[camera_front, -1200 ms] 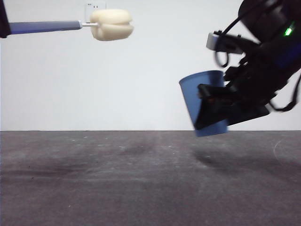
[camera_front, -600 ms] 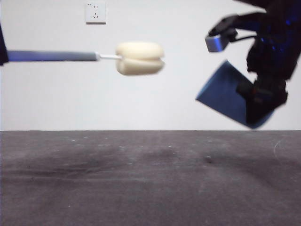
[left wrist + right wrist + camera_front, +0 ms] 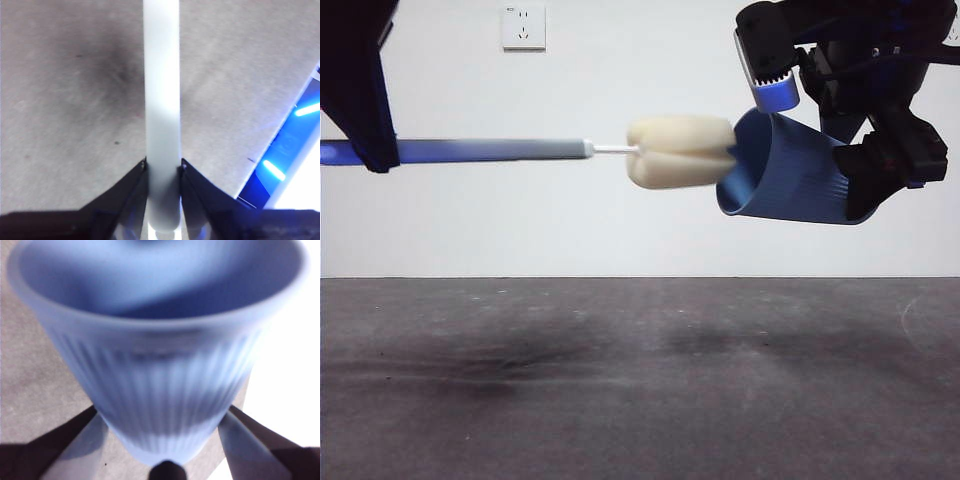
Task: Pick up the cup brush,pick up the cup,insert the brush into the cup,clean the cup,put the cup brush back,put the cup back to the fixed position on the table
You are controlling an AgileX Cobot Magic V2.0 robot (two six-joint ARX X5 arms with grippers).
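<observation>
In the front view the cup brush [image 3: 682, 152] lies level in the air, its grey handle [image 3: 490, 150] running out to the left. My left gripper [image 3: 372, 140] is shut on that handle [image 3: 161, 100], as the left wrist view [image 3: 162, 172] shows. The blue ribbed cup [image 3: 790, 172] hangs on its side at the upper right, mouth turned left toward the sponge head. The sponge's end sits right at the cup's rim. My right gripper [image 3: 880, 170] is shut on the cup [image 3: 155, 365], with a jaw on either side near its base [image 3: 162, 415].
The dark grey table [image 3: 640, 380] stretches below both arms, well under the brush and cup. A white wall with a power socket [image 3: 523, 27] stands behind.
The brush has travelled right, its sponge head now at the cup's mouth. The cup has been lifted and tipped from near upright onto its side, mouth facing the brush.
</observation>
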